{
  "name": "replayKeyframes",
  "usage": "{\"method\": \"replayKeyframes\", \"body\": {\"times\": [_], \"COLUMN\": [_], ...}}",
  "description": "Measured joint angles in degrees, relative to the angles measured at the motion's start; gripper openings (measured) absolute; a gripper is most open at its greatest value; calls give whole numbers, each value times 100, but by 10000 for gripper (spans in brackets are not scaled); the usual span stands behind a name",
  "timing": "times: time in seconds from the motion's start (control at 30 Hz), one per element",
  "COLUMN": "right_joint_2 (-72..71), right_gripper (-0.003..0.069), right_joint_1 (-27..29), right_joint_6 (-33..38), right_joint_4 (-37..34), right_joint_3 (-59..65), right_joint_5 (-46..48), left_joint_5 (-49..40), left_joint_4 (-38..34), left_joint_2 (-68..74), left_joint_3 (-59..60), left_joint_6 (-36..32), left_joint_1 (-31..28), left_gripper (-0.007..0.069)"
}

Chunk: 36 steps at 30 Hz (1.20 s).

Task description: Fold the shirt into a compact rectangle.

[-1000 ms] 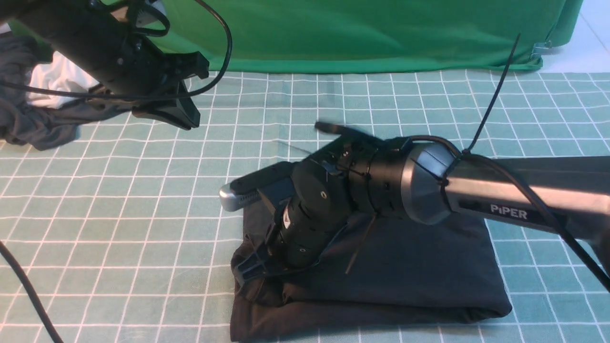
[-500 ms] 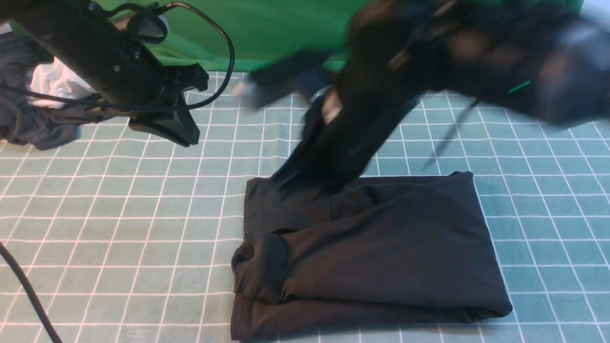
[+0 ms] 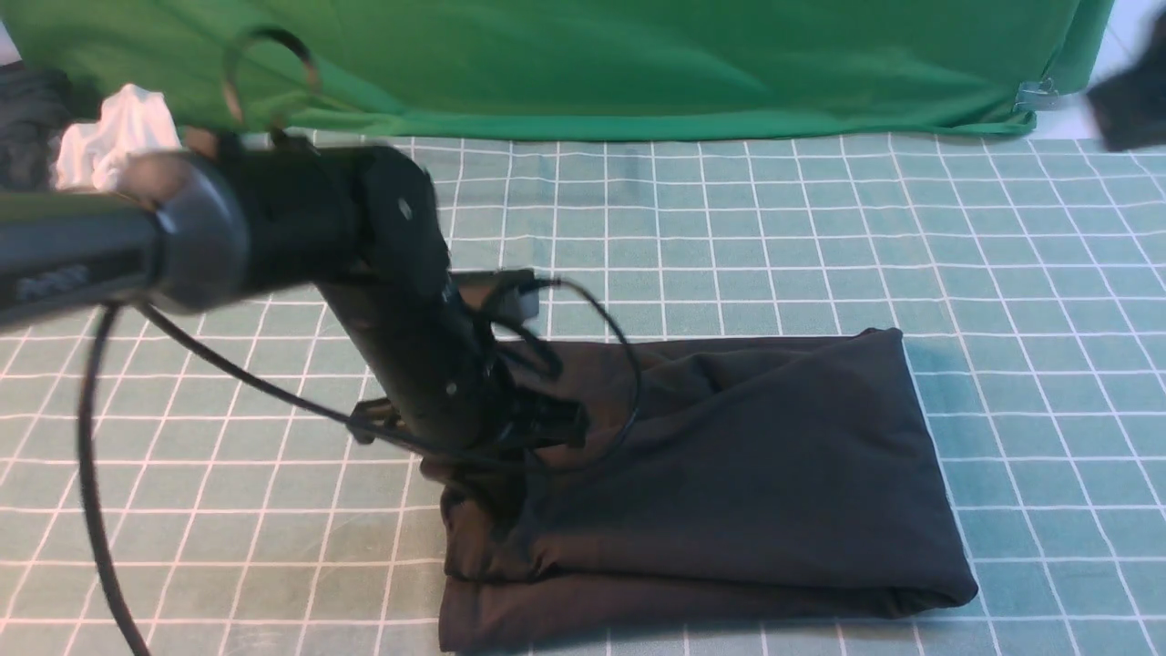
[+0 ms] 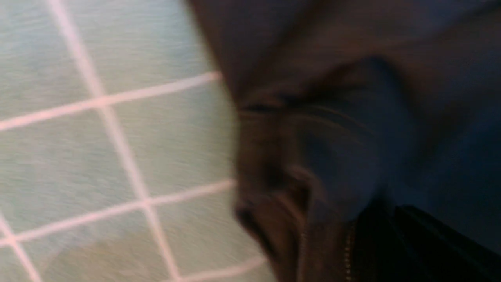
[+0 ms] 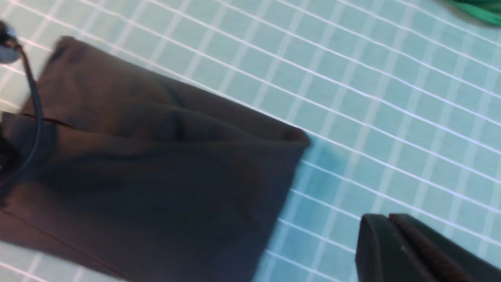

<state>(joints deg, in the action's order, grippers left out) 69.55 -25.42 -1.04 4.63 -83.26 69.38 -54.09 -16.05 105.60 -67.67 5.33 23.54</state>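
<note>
While bent down over the shirt (image 3: pixel 747 465), left end effector (image 3: pixel 474 474) closed at its left edge, right end effector (image 5: pixel 391 219) closed, raised clear.

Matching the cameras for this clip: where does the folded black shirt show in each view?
Front view: folded black fabric shirt, lower centre, on the green checked mat.
Left wrist view: fills the picture's right half, blurred.
Right wrist view: left and centre.
Shared landmark: the mat's white grid lines.

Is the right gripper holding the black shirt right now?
No, the right gripper is shut on nothing, off to the side of the shirt over the bare checked mat.
</note>
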Motion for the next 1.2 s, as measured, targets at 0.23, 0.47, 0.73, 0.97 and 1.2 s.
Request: {"method": "replayKeyframes", "body": {"times": [0.23,0.47,0.73,0.97,1.2], "right_joint_2": [-1127,-2562,-4507,-5940,-6046], "right_gripper": [22,22,22,22,22], "right_joint_1": [138,140,145,145,145], "right_joint_6": [39,230,274,259,252], "right_joint_4": [6,12,29,29,29], "right_joint_3": [313,404,1802,4466,6217], "right_joint_5": [11,-22,-538,-3196,-5542], "left_joint_5": [56,-283,-371,-418,-423], "left_joint_4": [375,988,1131,1131,1135], "left_joint_2": [264,-433,-1463,-1611,-1611], "left_joint_3": [11,-539,-1045,-1045,-1045], "left_joint_6": [283,458,476,476,469], "left_joint_1": [30,50,50,50,50], "left_gripper": [15,15,15,15,15]}}
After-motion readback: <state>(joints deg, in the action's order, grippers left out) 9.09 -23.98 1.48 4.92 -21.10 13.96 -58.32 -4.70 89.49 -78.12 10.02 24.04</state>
